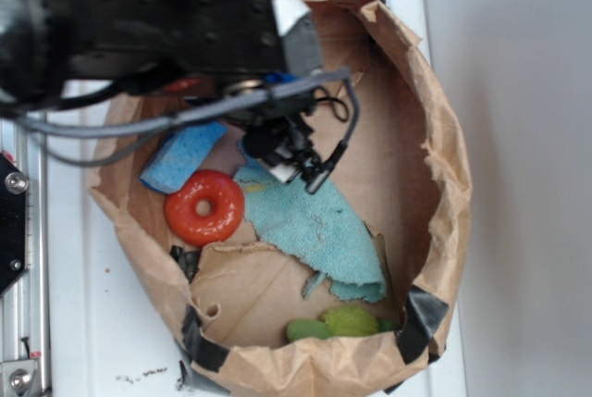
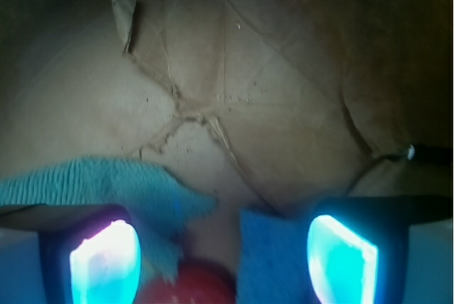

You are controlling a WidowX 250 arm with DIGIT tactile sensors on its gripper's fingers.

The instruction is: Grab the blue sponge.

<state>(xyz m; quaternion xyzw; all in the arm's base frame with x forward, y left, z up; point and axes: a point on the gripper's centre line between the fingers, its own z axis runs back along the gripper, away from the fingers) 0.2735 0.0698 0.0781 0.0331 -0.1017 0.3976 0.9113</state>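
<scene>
The blue sponge (image 1: 183, 158) is a small light-blue foam block lying on the paper bag's floor at the left, just above the orange ring (image 1: 204, 206). In the wrist view the sponge (image 2: 273, 258) sits at the bottom, close to the right fingertip (image 2: 340, 258), with the ring (image 2: 188, 286) beside it. My gripper (image 1: 294, 167) hovers to the right of the sponge, over the top edge of the teal rag (image 1: 310, 226). Its jaws stand wide apart and hold nothing; the wrist view shows the gripper (image 2: 223, 258) open, with the rag (image 2: 106, 183) by the left fingertip.
Everything lies inside a wide brown paper bag (image 1: 444, 156) with rolled walls and black tape at the near rim. A green object (image 1: 338, 323) lies at the bag's lower edge. The black arm and grey cables (image 1: 139, 124) cross the upper left.
</scene>
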